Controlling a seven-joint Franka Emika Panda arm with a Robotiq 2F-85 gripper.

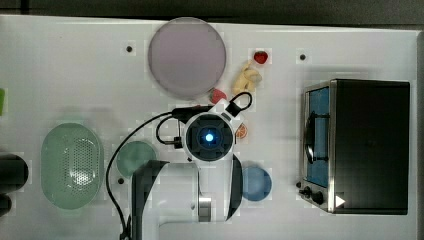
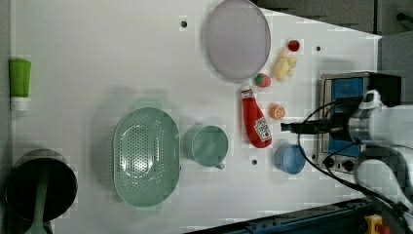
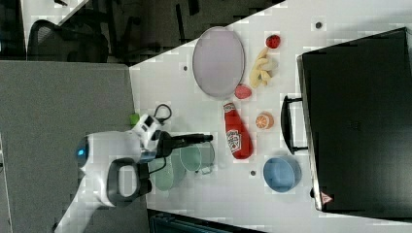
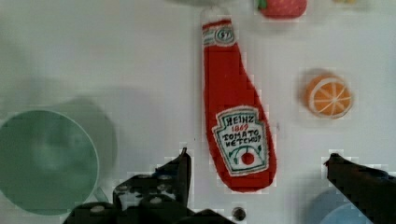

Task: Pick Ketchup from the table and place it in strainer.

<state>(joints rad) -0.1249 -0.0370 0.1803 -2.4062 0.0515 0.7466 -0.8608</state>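
Observation:
The Ketchup [image 4: 236, 107] is a red soft bottle with a white cap and a white label, lying flat on the white table [image 2: 97, 58]. In the left view the Ketchup [image 2: 255, 119] lies between a green cup and an orange slice. My gripper [image 4: 259, 161] hangs above its label end, open, with one finger on each side and nothing held. In the top view my wrist [image 1: 209, 136] covers the bottle. The pale green oval strainer [image 2: 119, 146] stands beyond the cup, at the top view's left [image 1: 47, 150].
Close to the bottle are a green cup [image 2: 208, 145], a blue bowl [image 2: 289, 159], an orange slice [image 2: 278, 112] and a strawberry [image 2: 263, 80]. A grey plate [image 2: 236, 39] lies by the bottle's cap, and yellow pieces [image 2: 284, 66] lie further off. A toaster oven [image 1: 367, 145] fills the top view's right.

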